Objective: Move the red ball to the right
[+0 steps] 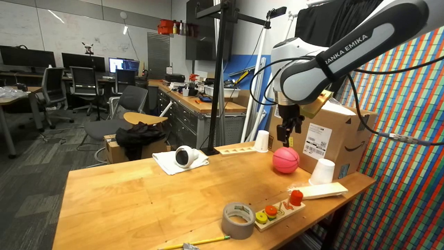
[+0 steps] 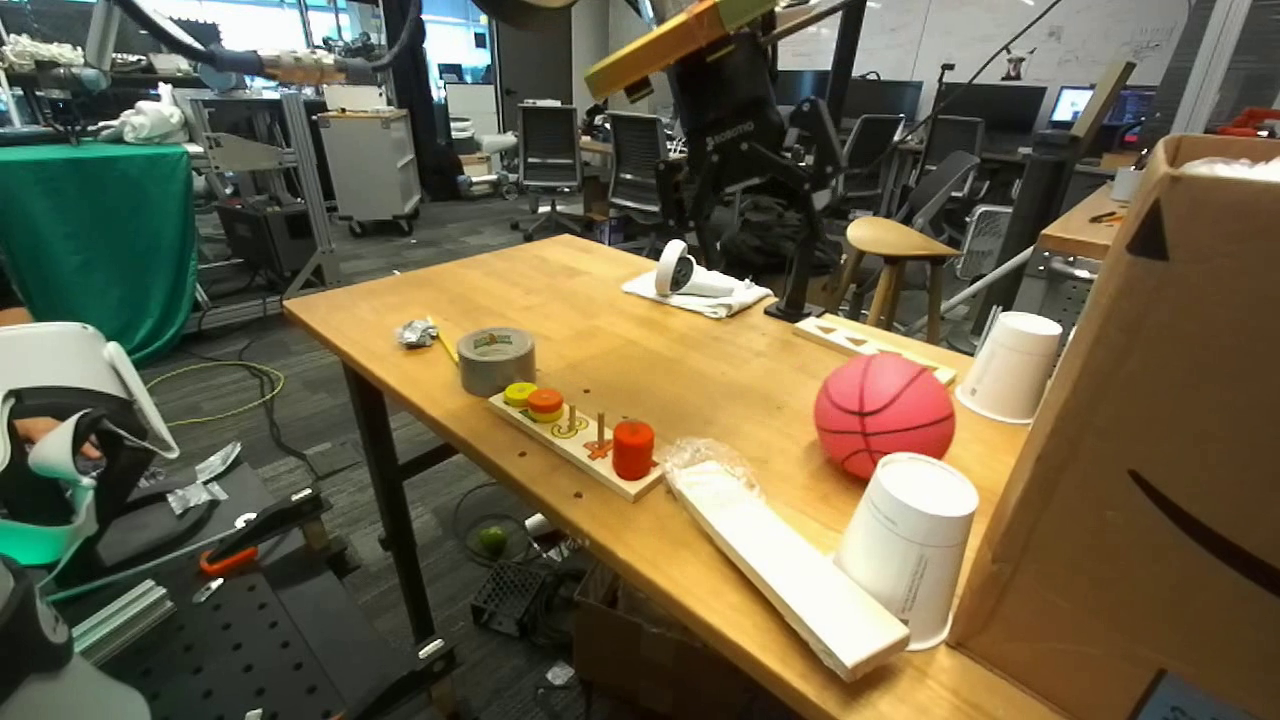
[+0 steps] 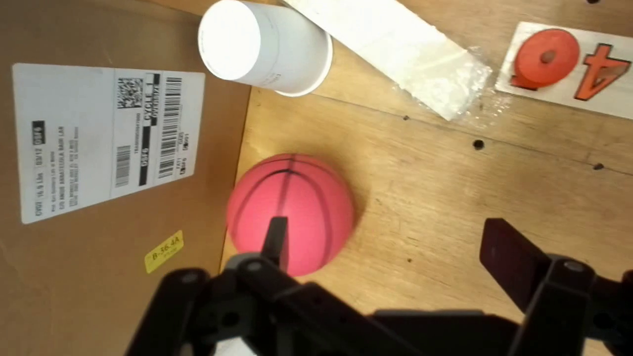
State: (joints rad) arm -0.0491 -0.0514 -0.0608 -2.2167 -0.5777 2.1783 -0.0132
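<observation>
- One arm (image 1: 350, 48) in frame, forearm slanting down over the desk (image 1: 138, 194), wrist bent so the hand (image 3: 385, 235) points down.
- Yellow slab (image 2: 660, 48) sits beside the wrist, just above the hand.
- Fingers (image 3: 512, 262) spread wide; wood grain of the desk shows between them in the wrist view.
- Height: hand is above the top of the red ball (image 2: 885, 415); clear gap between the two in an exterior view.
- Ball rests on the desk, below the hand and off-centre, toward the finger nearer the cardboard box (image 3: 84, 277). In the wrist view that fingertip overlaps the ball.
- Box stands alongside the hand on the ball's side. Ball is just beside it; contact unclear.
- White cup (image 3: 269, 54), upside down: past the ball from the hand, close to the box.
- White plank (image 2: 780, 570), plastic wrap at one end: also past the ball, next to that cup.
- Peg board (image 2: 580, 448): farther from the hand, on the side away from the box. Tape roll (image 1: 235, 230) farther still.
- Second upturned cup (image 1: 262, 141): across the hand from the first in an exterior view.
</observation>
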